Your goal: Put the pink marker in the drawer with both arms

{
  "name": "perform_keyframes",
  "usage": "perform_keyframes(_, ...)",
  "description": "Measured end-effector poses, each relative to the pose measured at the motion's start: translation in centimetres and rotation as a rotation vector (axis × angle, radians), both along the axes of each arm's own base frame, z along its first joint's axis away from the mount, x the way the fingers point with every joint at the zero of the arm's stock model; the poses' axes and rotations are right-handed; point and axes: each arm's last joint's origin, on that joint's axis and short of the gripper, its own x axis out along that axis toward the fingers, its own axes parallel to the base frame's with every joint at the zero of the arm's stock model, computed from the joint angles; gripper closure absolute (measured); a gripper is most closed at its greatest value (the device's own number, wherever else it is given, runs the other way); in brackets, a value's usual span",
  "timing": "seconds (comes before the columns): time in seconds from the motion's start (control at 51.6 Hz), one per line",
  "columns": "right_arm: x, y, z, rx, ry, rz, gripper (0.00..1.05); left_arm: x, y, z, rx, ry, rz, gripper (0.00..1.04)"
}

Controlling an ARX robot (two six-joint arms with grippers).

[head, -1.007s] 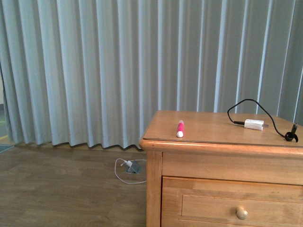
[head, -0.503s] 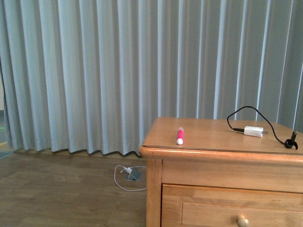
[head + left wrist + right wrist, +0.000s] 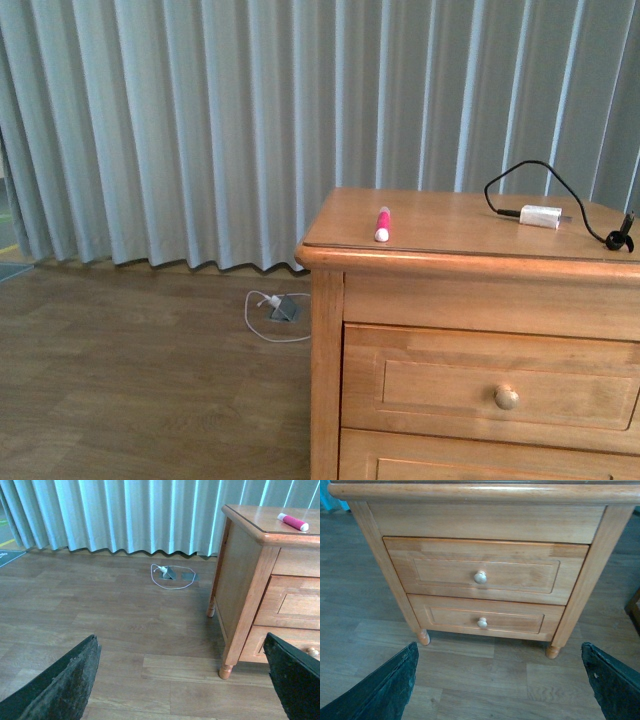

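The pink marker (image 3: 382, 222) with a white end lies near the front left of the nightstand top (image 3: 450, 235); it also shows in the left wrist view (image 3: 293, 522). The top drawer (image 3: 490, 385) is closed, with a pale round knob (image 3: 506, 397); the right wrist view shows the drawer (image 3: 485, 569) and its knob (image 3: 480, 577) head-on. My left gripper (image 3: 182, 680) is open and empty, low over the floor beside the nightstand. My right gripper (image 3: 500, 680) is open and empty, in front of the nightstand, well short of it. Neither arm shows in the front view.
A white charger block (image 3: 541, 215) with a looping black cable (image 3: 530, 175) lies on the nightstand's right part. The lower drawer (image 3: 485, 620) is closed. A white cord and grey floor socket (image 3: 280, 310) lie by the curtain (image 3: 250, 120). Wood floor (image 3: 120, 380) extends left.
The front view has shifted: the nightstand sits higher in frame, so the whole top drawer front and the top of the lower drawer now show. The marker and charger lie as before.
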Motion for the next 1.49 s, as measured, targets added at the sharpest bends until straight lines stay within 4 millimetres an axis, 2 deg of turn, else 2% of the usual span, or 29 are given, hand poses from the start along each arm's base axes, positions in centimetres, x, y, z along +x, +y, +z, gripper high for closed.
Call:
perform_keyframes(0.136,4.7,1.8,-1.3,0.002,0.074,0.025,0.08,0.0,0.0,0.0,0.0,0.0,0.0,0.06)
perform_keyframes(0.252,7.9,3.1,-3.1,-0.009,0.155,0.059,0.08,0.0,0.0,0.0,0.0,0.0,0.0,0.06)
perform_keyframes(0.387,10.0,3.8,-4.2,-0.05,0.177,0.086,0.08,0.0,0.0,0.0,0.0,0.0,0.0,0.06)
perform_keyframes(0.813,18.5,5.5,-6.7,-0.042,0.103,-0.028,0.08,0.0,0.0,0.0,0.0,0.0,0.0,0.06)
perform_keyframes(1.162,22.8,6.0,-8.7,-0.025,0.115,-0.04,0.08,0.0,0.0,0.0,0.0,0.0,0.0,0.06)
perform_keyframes(1.336,24.1,5.8,-10.3,-0.031,0.133,-0.048,0.08,0.0,0.0,0.0,0.0,0.0,0.0,0.06)
perform_keyframes(1.491,24.9,5.3,-10.9,-0.034,0.126,-0.063,0.08,0.0,0.0,0.0,0.0,0.0,0.0,0.06)
